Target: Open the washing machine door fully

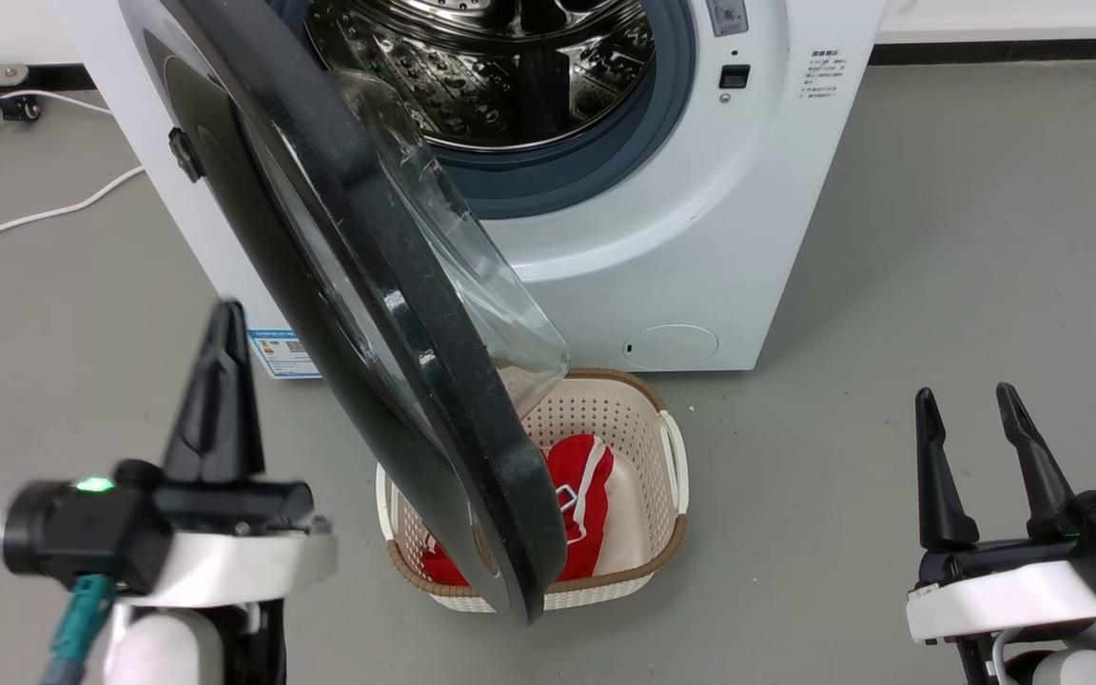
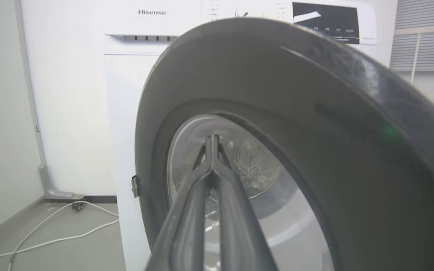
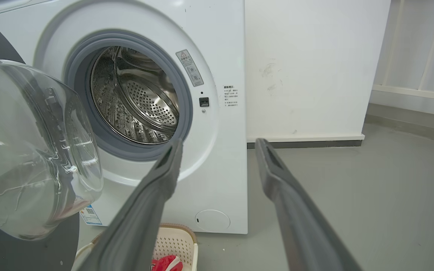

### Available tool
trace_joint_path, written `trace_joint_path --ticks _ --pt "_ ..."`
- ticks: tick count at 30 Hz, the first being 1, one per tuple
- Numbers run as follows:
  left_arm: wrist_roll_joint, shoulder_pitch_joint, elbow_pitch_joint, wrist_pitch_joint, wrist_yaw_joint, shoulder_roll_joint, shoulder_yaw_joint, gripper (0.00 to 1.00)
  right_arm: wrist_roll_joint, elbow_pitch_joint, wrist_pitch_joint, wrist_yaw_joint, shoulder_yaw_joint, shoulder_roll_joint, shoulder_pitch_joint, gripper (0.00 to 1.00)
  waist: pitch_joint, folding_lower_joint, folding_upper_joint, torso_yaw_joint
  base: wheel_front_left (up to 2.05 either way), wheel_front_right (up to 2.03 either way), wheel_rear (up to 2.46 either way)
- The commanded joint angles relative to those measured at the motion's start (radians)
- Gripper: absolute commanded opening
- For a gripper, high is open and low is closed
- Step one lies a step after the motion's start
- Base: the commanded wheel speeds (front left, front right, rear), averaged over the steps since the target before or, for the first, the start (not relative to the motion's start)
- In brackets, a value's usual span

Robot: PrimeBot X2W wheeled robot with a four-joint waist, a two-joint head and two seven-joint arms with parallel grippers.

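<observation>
Left hand (image 1: 223, 319), fingers pressed together, is hovering near the outer face of the washing machine door (image 1: 386, 304), which is standing half open above the basket (image 1: 626, 419). Right hand (image 1: 965, 395) is idling open. Judged next: swinging it wider.

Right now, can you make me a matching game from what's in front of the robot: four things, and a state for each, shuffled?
1 washing machine door
2 left gripper
3 right gripper
4 basket

A fingers apart
B holds red cloth
C standing partly open
D fingers shut together

Pairs: 1-C, 2-D, 3-A, 4-B.
</observation>
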Motion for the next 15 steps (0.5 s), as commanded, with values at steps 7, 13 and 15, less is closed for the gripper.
trace_joint_path --ticks 7,13,15 --pt "0.026 -0.056 -0.232 -0.002 0.014 -0.001 0.004 0.0 0.006 0.007 -0.005 0.0 -0.001 0.004 -0.014 1.0 0.007 0.0 0.0 0.002 0.0 0.0 0.0" --pt "0.051 -0.084 -0.433 -0.002 0.005 -0.001 -0.04 0.0 0.008 0.014 -0.005 0.0 -0.002 0.004 -0.018 1.0 0.009 0.0 0.0 -0.002 0.0 0.0 0.0" --pt "0.058 -0.087 -0.483 -0.002 -0.001 0.003 -0.074 0.0 0.011 0.017 -0.005 0.0 -0.002 0.004 -0.018 1.0 0.008 0.0 0.0 -0.004 0.0 0.0 0.0"
